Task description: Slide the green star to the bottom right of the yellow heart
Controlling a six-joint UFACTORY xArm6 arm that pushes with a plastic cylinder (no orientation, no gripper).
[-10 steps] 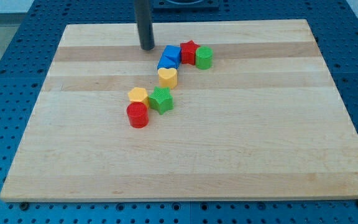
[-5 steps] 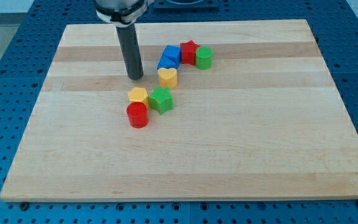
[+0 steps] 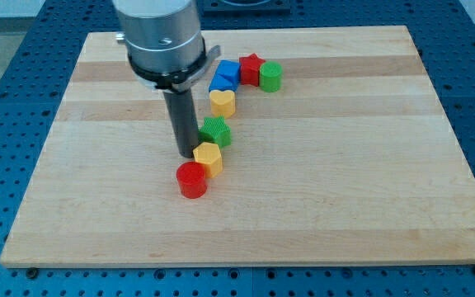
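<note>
The green star [image 3: 216, 130] lies near the middle of the wooden board [image 3: 320, 181], just below and slightly left of the yellow heart [image 3: 222, 102]. My tip [image 3: 185, 153] stands on the board at the star's lower left, touching the left side of a yellow hexagon block [image 3: 208, 157]. A red cylinder [image 3: 193, 180] sits just below the tip and the yellow hexagon.
Above the yellow heart stand two blue blocks [image 3: 223, 76], a red star [image 3: 251, 68] and a green cylinder [image 3: 270, 76] in a row. The board's edges meet a blue perforated table [image 3: 7, 124].
My tip has moved down the view from near the top edge to beside the star. The yellow hexagon and red cylinder were pushed down and to the right. The green star barely shifted.
</note>
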